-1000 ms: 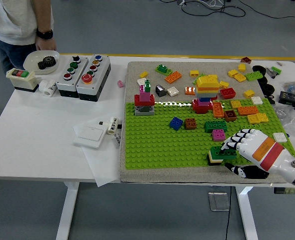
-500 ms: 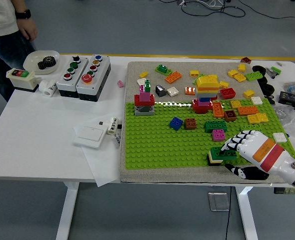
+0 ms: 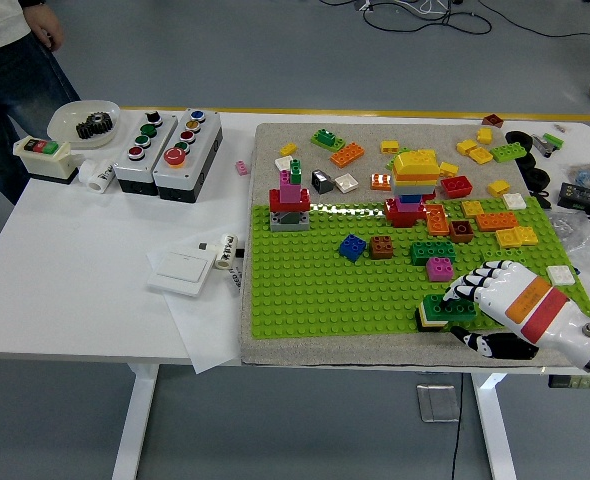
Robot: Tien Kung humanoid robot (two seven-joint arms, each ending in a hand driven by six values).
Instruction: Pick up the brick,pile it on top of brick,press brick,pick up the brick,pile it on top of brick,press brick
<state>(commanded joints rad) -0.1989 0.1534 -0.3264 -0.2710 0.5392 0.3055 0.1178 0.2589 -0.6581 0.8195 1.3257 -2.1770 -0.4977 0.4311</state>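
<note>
At the near right corner of the green baseplate (image 3: 375, 270), my right hand (image 3: 510, 300) rests with its fingers (image 3: 472, 287) curled over a dark green brick (image 3: 447, 306), the fingertips touching its top and the thumb standing apart below. Compared with the frame half a second earlier, the hand and the brick keep almost the same place; the clearest change lies at the table's far left, where the person (image 3: 10, 60) has moved further toward the picture's edge, so that less of the body shows.

The dark green brick is rectangular and studded, and it sits on a pale brick (image 3: 431, 320) with a dark layer beneath, the three forming a low pile at the plate's front edge. Its right end shows below my fingers.

Farther back on the plate stand a taller pile (image 3: 413, 185) capped in yellow and a second pile (image 3: 290, 197) of red, pink and green. Loose bricks of orange, yellow, red and green lie scattered on the grey mat (image 3: 275, 345) behind and to the right.
</note>
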